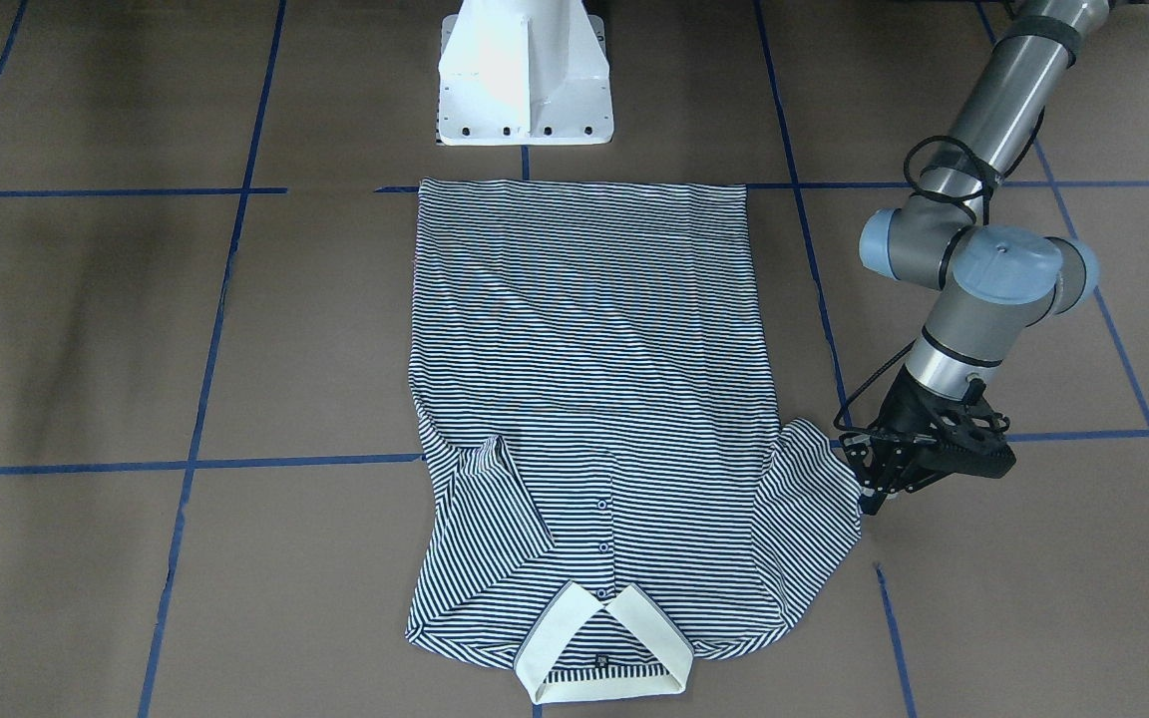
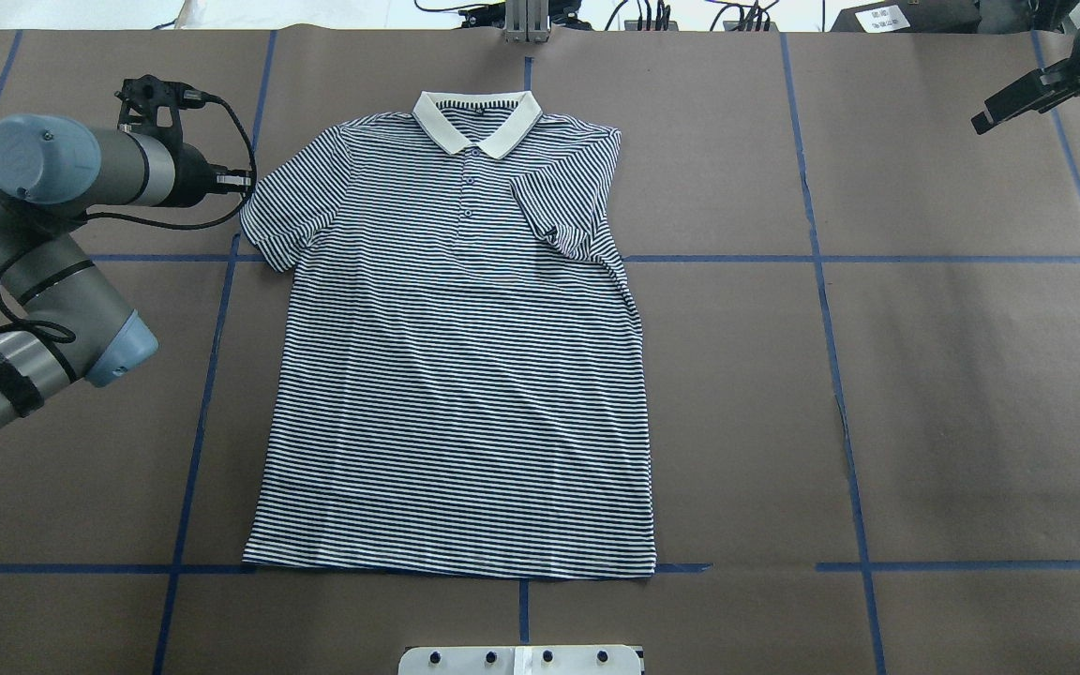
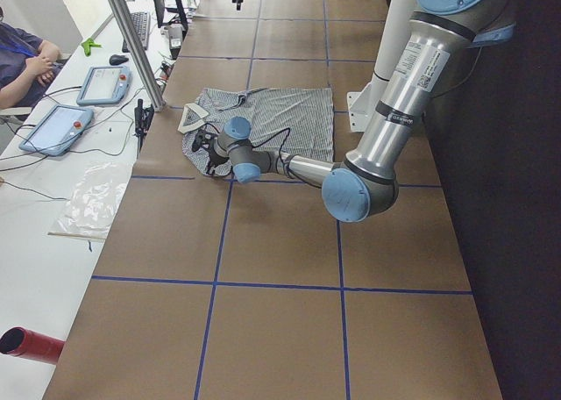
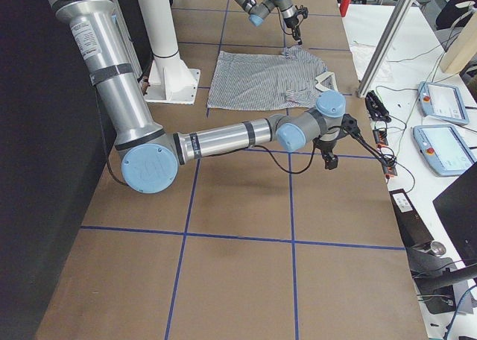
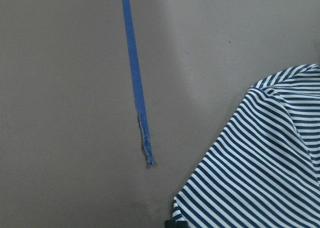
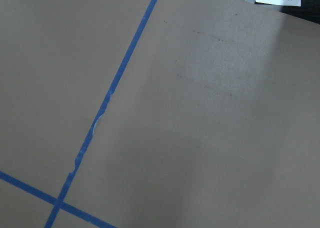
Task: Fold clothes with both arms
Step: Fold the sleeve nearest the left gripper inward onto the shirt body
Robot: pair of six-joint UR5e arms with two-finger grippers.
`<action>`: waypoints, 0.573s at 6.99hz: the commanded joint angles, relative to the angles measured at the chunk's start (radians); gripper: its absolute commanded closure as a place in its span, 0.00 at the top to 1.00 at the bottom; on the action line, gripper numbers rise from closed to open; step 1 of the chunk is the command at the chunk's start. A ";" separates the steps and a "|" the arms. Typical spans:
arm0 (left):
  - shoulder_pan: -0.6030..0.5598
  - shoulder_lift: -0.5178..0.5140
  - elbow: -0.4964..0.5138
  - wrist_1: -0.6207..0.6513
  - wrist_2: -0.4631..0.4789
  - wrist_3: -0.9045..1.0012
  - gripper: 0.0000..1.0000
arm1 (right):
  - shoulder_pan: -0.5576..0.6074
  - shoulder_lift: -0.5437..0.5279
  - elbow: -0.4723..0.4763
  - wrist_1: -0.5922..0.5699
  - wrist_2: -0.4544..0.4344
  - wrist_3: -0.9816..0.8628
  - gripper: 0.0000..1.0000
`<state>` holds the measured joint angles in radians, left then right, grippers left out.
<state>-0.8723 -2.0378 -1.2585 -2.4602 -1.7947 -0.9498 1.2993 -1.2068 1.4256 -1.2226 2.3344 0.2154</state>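
The striped polo shirt (image 1: 584, 379) (image 2: 456, 375) lies flat and face up on the brown table, its cream collar (image 2: 474, 122) on the far side from the robot. One sleeve (image 2: 563, 211) is folded in over the chest. The other sleeve (image 2: 282, 211) is spread out, its hem lifted a little. My left gripper (image 1: 872, 494) (image 2: 242, 180) is low at that sleeve's outer hem, shut and holding the edge. My right gripper (image 2: 985, 120) (image 4: 328, 157) hangs well off to the shirt's other side over bare table, its fingers unclear.
The white pedestal base (image 1: 525, 90) stands just behind the shirt's bottom hem. Blue tape lines (image 2: 821, 281) grid the table. Beyond the table's far edge are tablets (image 3: 101, 84), cables, an aluminium post (image 3: 131, 40) and a seated person's hands (image 3: 39, 67).
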 commanded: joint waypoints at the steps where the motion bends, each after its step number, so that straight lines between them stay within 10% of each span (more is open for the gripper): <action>1: 0.016 -0.132 -0.065 0.274 0.003 -0.110 0.00 | 0.000 0.000 -0.004 0.000 -0.003 0.002 1.00; 4: 0.125 -0.382 0.112 0.420 0.075 -0.289 0.00 | 0.000 0.001 -0.007 -0.002 -0.003 0.007 1.00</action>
<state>-0.7844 -2.3186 -1.2433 -2.0777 -1.7523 -1.1708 1.2993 -1.2064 1.4213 -1.2235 2.3317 0.2215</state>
